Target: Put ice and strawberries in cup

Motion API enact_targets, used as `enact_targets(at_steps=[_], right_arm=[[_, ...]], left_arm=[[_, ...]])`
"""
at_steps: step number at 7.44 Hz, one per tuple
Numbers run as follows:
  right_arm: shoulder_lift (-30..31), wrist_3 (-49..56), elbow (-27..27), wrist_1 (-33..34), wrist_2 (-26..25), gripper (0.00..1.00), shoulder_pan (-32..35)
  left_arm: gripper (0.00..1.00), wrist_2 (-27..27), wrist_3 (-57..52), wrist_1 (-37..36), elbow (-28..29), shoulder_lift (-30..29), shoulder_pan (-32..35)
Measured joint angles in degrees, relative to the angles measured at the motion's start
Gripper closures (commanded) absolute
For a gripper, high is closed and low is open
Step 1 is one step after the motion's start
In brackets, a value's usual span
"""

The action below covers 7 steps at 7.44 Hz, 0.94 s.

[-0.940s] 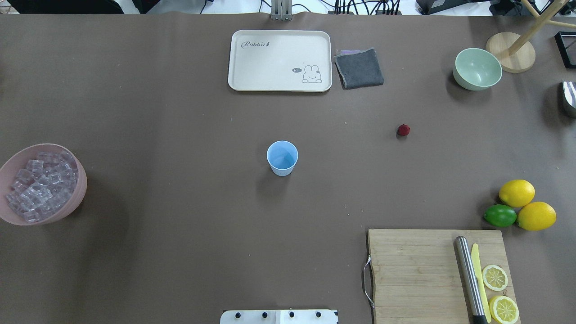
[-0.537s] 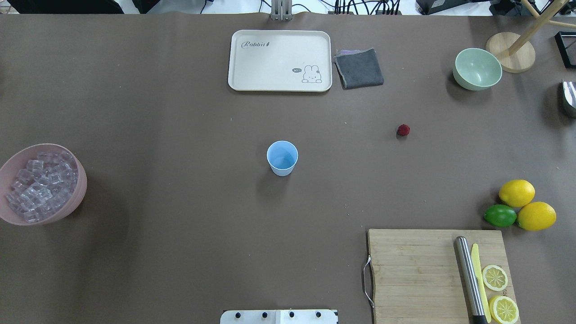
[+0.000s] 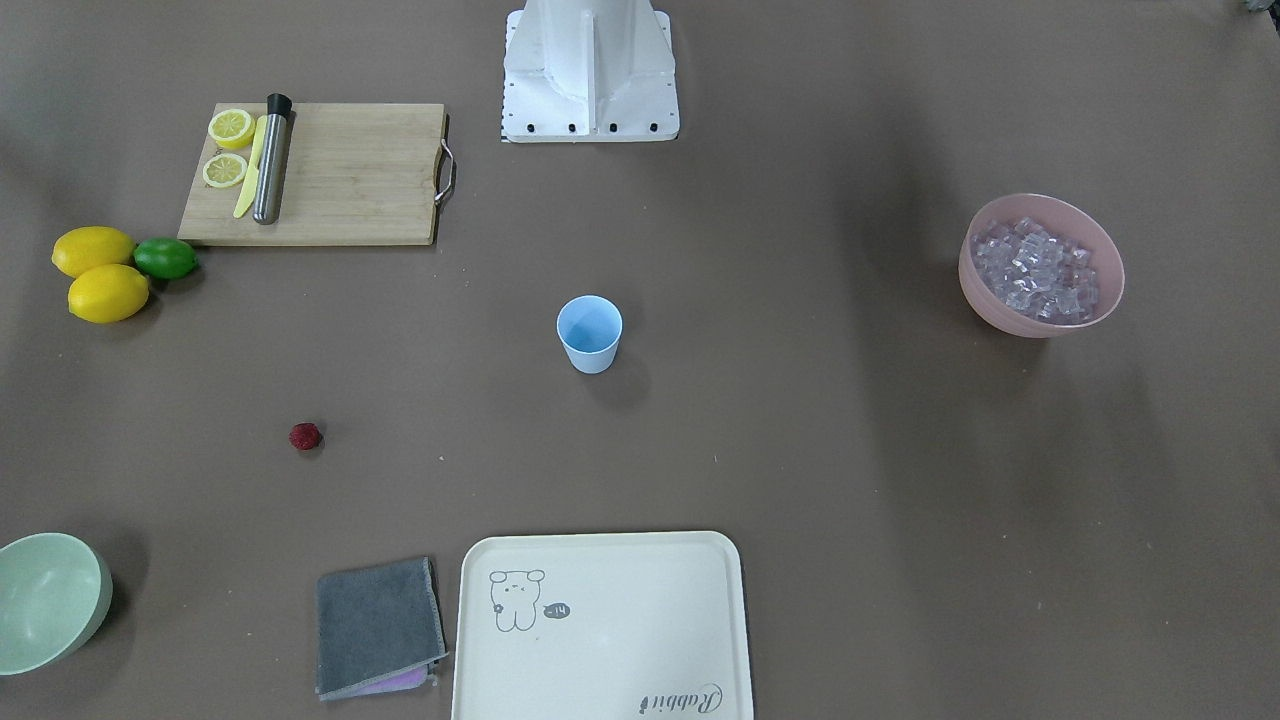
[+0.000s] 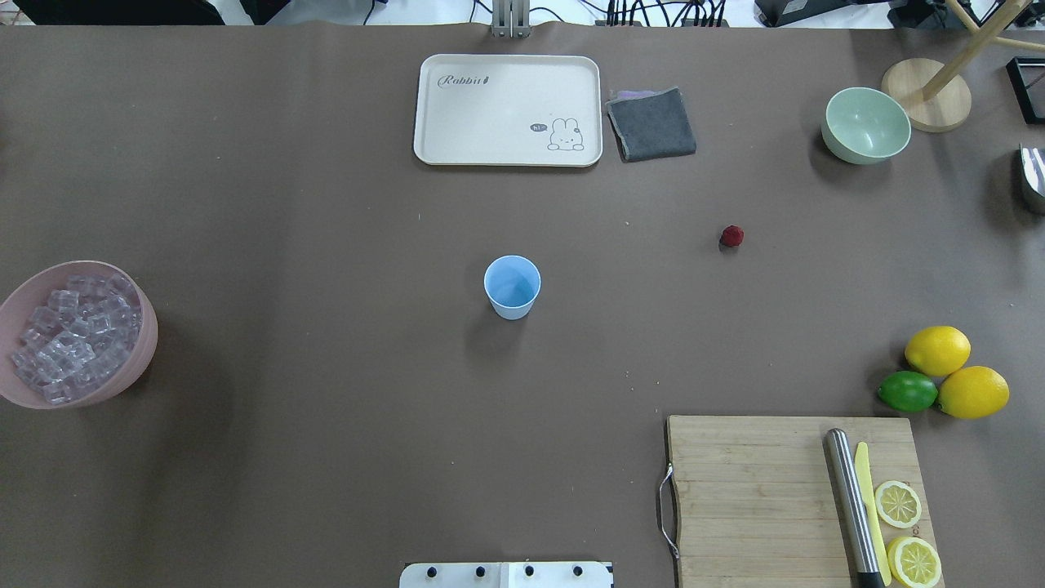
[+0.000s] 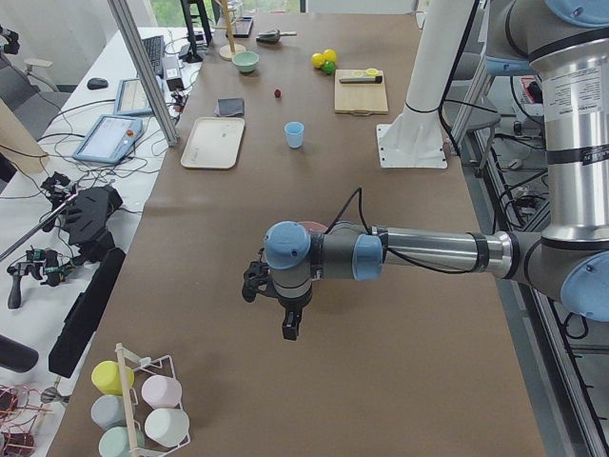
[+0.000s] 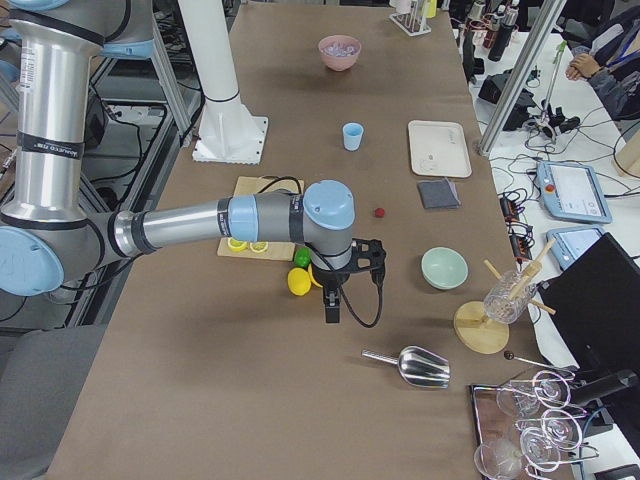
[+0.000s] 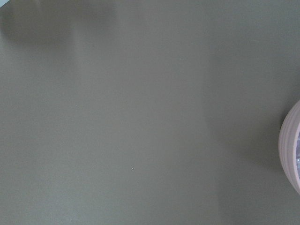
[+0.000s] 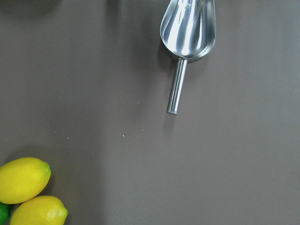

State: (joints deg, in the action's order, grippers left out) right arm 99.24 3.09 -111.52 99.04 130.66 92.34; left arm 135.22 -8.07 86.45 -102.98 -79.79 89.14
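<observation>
The cup (image 4: 512,286) is sitting empty at the table's (image 4: 326,204) middle, ice (image 4: 73,335) waiting in the pink bowl (image 4: 150,336) at the left edge, strawberry (image 4: 731,236) lying loose toward the right, nothing loaded yet; whether left gripper (image 5: 288,322) or right gripper (image 6: 331,303) is spread, I cannot tell.

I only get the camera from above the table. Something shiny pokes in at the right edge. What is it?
Observer: A metal scoop, lying on the table. The right wrist camera shows its whole handle.
Operator: Where are the robot's arms? I see none!
Observer: Past the ends of your picture. The right gripper hangs over the table near a lemon.
Operator: And the other one?
Observer: The left gripper hangs over the table at the far end. Its wrist camera catches just the rim of the pink bowl.
</observation>
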Motion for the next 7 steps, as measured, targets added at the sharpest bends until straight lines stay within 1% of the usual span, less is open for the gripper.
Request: enact_targets(at_steps=[2,4,6,7], right_arm=[[-1.0,-4.1,0.4,-1.1,0.8,0.00,1.7],[0.3,-6.2,0.7,-5.6,1.2,0.00,2.2],[1.4,-6.6,1.7,-10.8,2.0,0.00,2.2],[1.6,-6.8,2.3,-12.1,2.9,0.00,2.2]], left_arm=[[0.01,0.0,0.1,0.0,0.2,0.1,0.0],[0.01,0.1,0.0,0.5,0.3,0.1,0.0],[0.01,0.1,0.1,4.7,0.6,0.0,0.1],[0.01,0.1,0.2,9.4,0.9,-0.1,0.1]])
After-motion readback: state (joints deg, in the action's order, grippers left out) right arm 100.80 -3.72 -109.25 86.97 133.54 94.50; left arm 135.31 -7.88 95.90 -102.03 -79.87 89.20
